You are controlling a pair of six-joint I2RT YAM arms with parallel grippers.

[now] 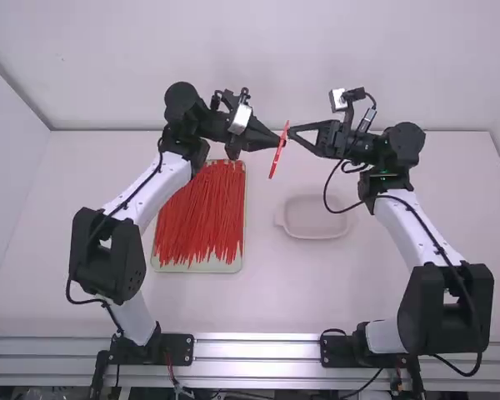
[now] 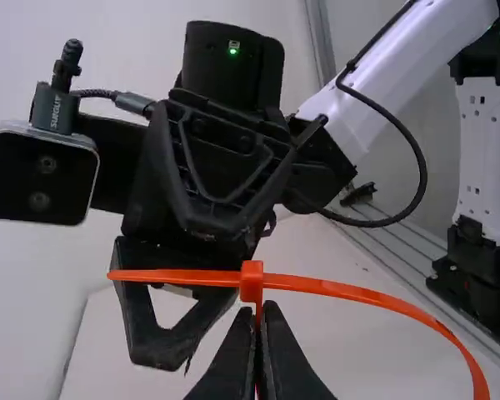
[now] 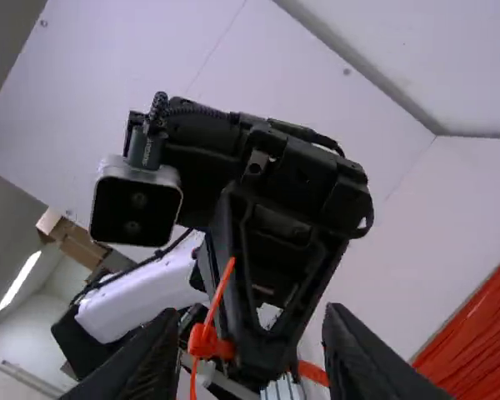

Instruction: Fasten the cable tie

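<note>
The left arm (image 1: 142, 196) and right arm (image 1: 408, 221) are built of white links and black joints, with a black cable (image 1: 326, 193) and a silver camera (image 1: 342, 98).

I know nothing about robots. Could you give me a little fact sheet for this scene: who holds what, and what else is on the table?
Tie: red, held in the air between the two arms
Left pincer: shut on the tie
Right pincer: open, facing the left one, close to the tie
Spare ties: red heap on a tray, beside the left arm
Dish: white, empty, beside the right arm
Table: white
</note>
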